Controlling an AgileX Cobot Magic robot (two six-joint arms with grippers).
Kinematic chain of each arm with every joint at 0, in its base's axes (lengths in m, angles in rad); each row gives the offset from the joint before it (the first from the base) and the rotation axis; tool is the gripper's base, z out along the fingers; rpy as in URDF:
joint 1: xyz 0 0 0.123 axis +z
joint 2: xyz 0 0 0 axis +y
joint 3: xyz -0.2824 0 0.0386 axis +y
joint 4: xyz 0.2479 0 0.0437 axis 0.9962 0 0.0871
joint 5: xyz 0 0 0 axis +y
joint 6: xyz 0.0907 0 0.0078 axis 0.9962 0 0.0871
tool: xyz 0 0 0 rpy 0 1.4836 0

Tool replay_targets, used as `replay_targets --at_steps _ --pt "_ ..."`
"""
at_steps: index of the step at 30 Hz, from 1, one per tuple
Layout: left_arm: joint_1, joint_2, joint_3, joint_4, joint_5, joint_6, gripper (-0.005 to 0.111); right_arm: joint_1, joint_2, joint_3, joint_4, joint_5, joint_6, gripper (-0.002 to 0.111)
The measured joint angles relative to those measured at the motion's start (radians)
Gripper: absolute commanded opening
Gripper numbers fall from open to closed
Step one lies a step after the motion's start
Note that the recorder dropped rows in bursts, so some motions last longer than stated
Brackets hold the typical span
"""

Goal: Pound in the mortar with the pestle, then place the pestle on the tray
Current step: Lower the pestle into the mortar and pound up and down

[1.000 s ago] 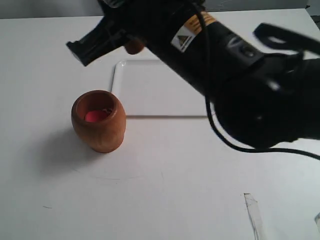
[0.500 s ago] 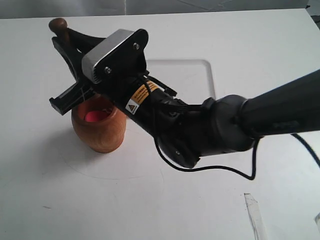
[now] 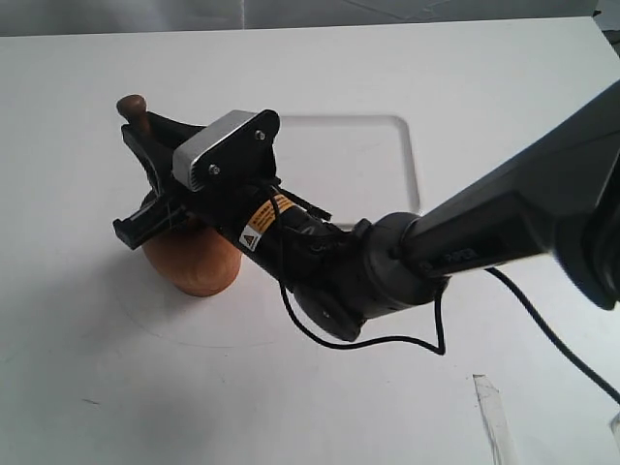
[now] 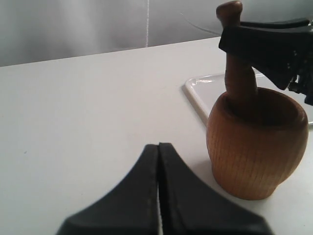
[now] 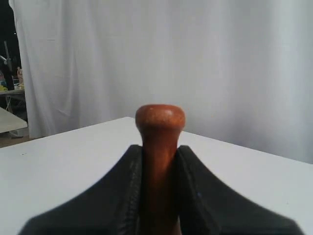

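The light brown wooden mortar (image 3: 197,266) stands on the white table, left of the white tray (image 3: 373,155). My right gripper (image 3: 136,182) is shut on the dark reddish-brown pestle (image 3: 133,107), which stands upright with its thick end down inside the mortar and its knob on top. The left wrist view shows the mortar (image 4: 254,144), the pestle (image 4: 238,73) in it, the right gripper (image 4: 244,41) and a tray corner (image 4: 201,92) behind. In the right wrist view the pestle (image 5: 160,125) sits clamped in my right gripper (image 5: 160,149). My left gripper (image 4: 158,146) is shut and empty, raised beside the mortar. The mortar's contents are hidden.
The right arm (image 3: 387,266) reaches across the table's middle, trailing a black cable (image 3: 378,341). A strip of clear tape (image 3: 492,417) lies near the front right. A white curtain (image 5: 195,58) hangs behind the table.
My right gripper swung the pestle left from over the tray to above the mortar, then moved down, pushing the pestle into the mortar. The mortar has not moved.
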Motion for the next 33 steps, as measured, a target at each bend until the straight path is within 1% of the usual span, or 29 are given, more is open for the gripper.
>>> replay_targets --at_steps 4,10,12,15,19,22,24,26,29,31,33 --pt "0.000 0.000 0.000 0.000 0.000 0.000 0.000 0.000 -0.059 0.000 -0.009 0.037 -0.049 0.000" --pt "0.000 0.000 0.000 0.000 0.000 0.000 0.000 0.000 -0.240 0.000 -0.079 0.027 -0.092 0.000" --pt "0.000 0.000 0.000 0.000 0.000 0.000 0.000 0.000 -0.262 0.000 -0.079 0.048 -0.114 0.000" --pt "0.000 0.000 0.000 0.000 0.000 0.000 0.000 0.000 -0.222 0.000 -0.079 0.116 -0.124 0.000" --pt "0.000 0.000 0.000 0.000 0.000 0.000 0.000 0.000 -0.065 0.000 -0.068 0.165 -0.083 0.000" --pt "0.000 0.000 0.000 0.000 0.000 0.000 0.000 0.000 -0.052 -0.002 -0.058 0.139 -0.073 0.000" --pt "0.000 0.000 0.000 0.000 0.000 0.000 0.000 0.000 -0.076 -0.002 -0.058 0.111 -0.073 0.000" --pt "0.000 0.000 0.000 0.000 0.000 0.000 0.000 0.000 -0.163 -0.002 -0.079 0.070 -0.073 0.000" --pt "0.000 0.000 0.000 0.000 0.000 0.000 0.000 0.000 -0.278 -0.002 -0.122 0.057 -0.073 0.000" --pt "0.000 0.000 0.000 0.000 0.000 0.000 0.000 0.000 -0.313 -0.002 -0.135 0.077 -0.073 0.000" --pt "0.000 0.000 0.000 0.000 0.000 0.000 0.000 0.000 -0.313 -0.002 -0.135 0.171 -0.073 0.000"
